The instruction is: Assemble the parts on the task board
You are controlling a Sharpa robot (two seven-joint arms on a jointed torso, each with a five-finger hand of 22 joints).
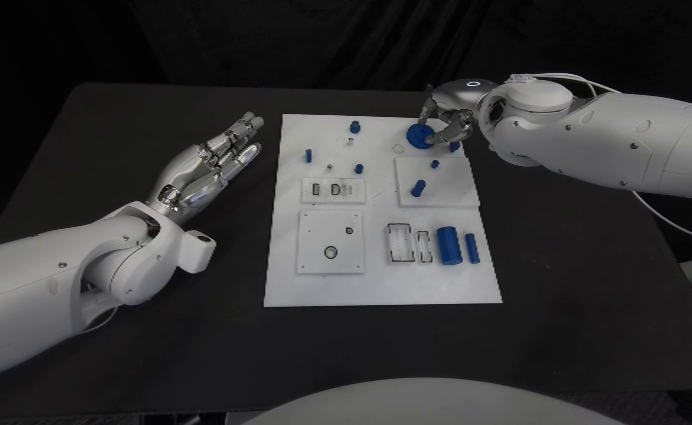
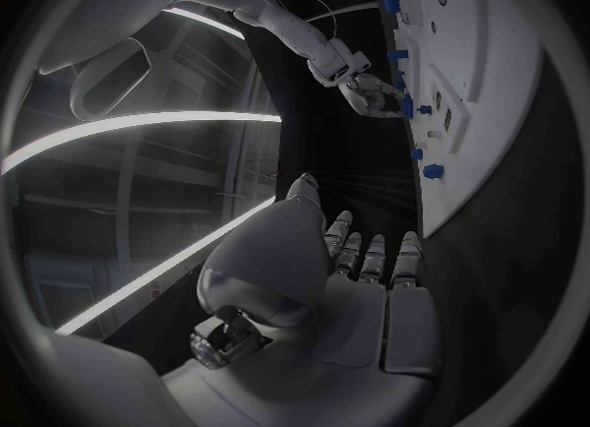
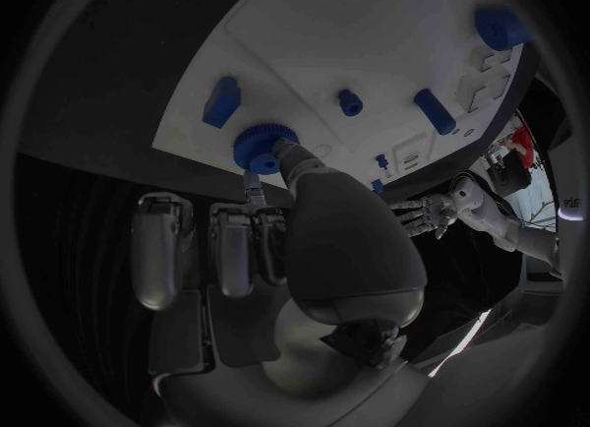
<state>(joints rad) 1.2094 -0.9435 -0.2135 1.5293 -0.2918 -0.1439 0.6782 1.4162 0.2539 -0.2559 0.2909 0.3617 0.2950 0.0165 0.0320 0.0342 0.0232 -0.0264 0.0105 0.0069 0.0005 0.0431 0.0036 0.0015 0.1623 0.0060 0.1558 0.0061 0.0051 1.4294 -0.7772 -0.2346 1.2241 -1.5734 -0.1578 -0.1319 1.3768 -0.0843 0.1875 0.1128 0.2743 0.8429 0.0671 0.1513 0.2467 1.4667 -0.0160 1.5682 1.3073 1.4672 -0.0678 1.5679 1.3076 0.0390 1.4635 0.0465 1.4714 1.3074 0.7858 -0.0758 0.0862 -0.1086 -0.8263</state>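
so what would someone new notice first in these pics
The white board in the middle of the black table, dotted with small blue parts. At its far edge the right hand has its fingers on a round blue gear. The left hand hangs open beside the board's left side, holding nothing.

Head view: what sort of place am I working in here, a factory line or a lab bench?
Most likely a lab or demo bench, not a line: a black table against a dark backdrop, one white task board of small blue parts, the right hand pinching a blue gear, the left hand idle.
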